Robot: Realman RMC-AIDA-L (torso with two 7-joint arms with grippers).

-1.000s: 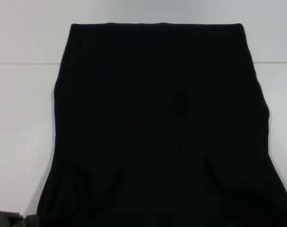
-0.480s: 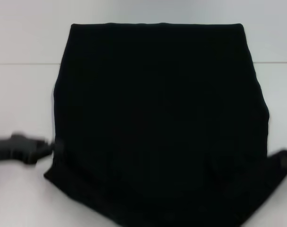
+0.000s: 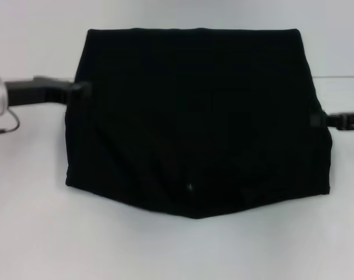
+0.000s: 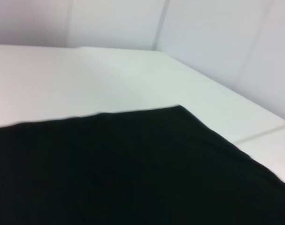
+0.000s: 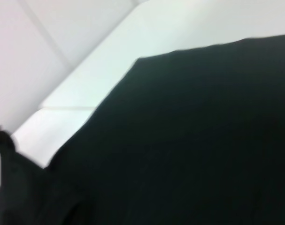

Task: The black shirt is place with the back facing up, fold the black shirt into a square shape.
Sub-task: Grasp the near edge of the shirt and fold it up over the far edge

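The shirt (image 3: pixel 194 116) is lying mid-desk (image 3: pixel 37 233), its near half being carried over toward the far hem. The left gripper (image 3: pixel 79 90) and right gripper (image 3: pixel 318 121) are each pinching a side edge, jaws closed on cloth. I'd keep both level and lay the edge squarely along the hem.

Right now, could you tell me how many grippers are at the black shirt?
2. The left gripper is at the left edge of the black shirt, toward its far end. The right gripper is at its right edge, about halfway along. The white table lies underneath.
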